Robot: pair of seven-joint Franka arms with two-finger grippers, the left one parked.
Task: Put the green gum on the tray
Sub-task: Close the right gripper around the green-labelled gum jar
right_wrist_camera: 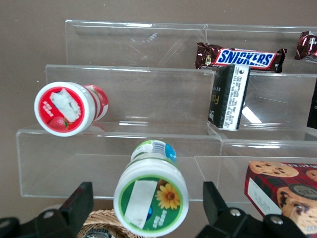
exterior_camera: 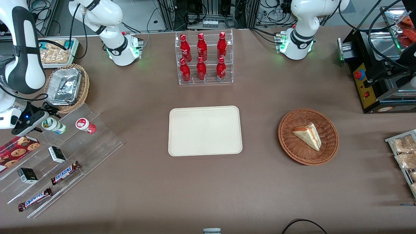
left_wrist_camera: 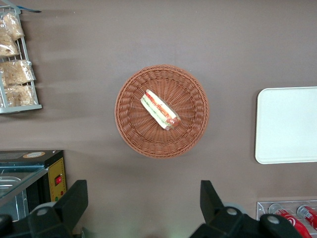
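The green gum (exterior_camera: 53,125) lies on its side on the upper step of a clear stepped stand (exterior_camera: 97,143) toward the working arm's end of the table. Its white lid with a green, sunflower-marked label (right_wrist_camera: 151,201) faces the wrist camera. My gripper (exterior_camera: 39,117) is open. In the right wrist view the gripper (right_wrist_camera: 146,210) has one black finger (right_wrist_camera: 77,206) on each side of the lid, with gaps between them and the lid. The cream tray (exterior_camera: 204,130) lies flat mid-table, also seen in the left wrist view as the tray (left_wrist_camera: 287,124), with nothing on it.
A red-lidded bottle (exterior_camera: 85,125) lies beside the gum on the next step down. Lower steps hold two Snickers bars (exterior_camera: 65,173) and dark small boxes (exterior_camera: 57,154); a cookie box (exterior_camera: 18,148) is on the gum's step. A wicker basket with a foil container (exterior_camera: 65,85) stands close to the gripper. A cola rack (exterior_camera: 203,58) and a sandwich basket (exterior_camera: 308,136) stand farther off.
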